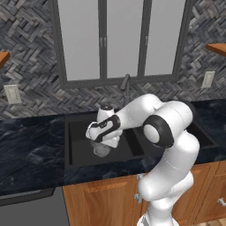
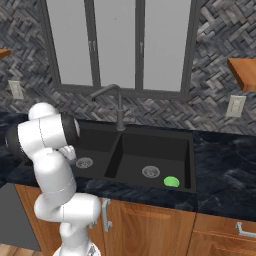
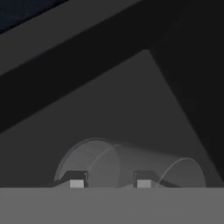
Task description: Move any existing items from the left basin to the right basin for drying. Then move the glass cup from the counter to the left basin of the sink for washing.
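The glass cup (image 3: 131, 162) lies on its side between my fingertips (image 3: 76, 182) in the hand view, over the floor of the left basin (image 3: 122, 109). From the left base view, my gripper (image 1: 103, 145) points down into the left basin (image 1: 79, 148), shut on the glass cup (image 1: 102, 151). The arm covers the back of the sink's divider there. In the right base view the arm hides the hand, and the left basin (image 2: 95, 150) shows its silver drain (image 2: 84, 162). The right basin (image 2: 155, 155) holds a small green lump (image 2: 171, 181).
A slim dark faucet (image 2: 119, 107) rises behind the sink's divider, below the window. The black counter (image 1: 31, 150) runs left of the sink, and more counter (image 2: 225, 170) lies to its right. Wooden cabinets (image 2: 150, 225) stand under the counter. Wall outlets (image 2: 235, 106) sit on the backsplash.
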Available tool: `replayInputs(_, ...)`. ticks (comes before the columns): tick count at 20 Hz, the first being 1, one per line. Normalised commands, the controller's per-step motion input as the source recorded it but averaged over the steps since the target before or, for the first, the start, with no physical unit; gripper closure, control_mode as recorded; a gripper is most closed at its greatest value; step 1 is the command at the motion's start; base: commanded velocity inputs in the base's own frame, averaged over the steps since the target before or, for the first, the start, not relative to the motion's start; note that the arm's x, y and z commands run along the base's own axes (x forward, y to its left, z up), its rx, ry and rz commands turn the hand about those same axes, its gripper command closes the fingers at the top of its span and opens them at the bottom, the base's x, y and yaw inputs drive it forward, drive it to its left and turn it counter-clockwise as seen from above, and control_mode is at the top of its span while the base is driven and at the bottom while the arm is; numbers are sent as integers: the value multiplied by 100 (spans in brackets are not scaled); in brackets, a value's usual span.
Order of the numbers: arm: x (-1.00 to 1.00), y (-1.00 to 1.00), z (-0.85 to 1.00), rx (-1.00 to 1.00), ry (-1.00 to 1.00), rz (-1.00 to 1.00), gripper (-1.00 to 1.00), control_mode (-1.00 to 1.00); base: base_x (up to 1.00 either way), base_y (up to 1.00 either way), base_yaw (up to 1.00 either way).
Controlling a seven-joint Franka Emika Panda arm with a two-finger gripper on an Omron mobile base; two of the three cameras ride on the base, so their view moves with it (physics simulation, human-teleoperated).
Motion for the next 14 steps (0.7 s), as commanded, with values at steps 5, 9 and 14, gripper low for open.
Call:
replayInputs(5,10,0,-34,-1,0,0,100,-100,0,0,0)
replayInputs(9,16,0,-26,0,-1,0,100,-100,0,0,0)
replayInputs(14,27,2,-30,0,-3,3,100,-100,0,0,0)
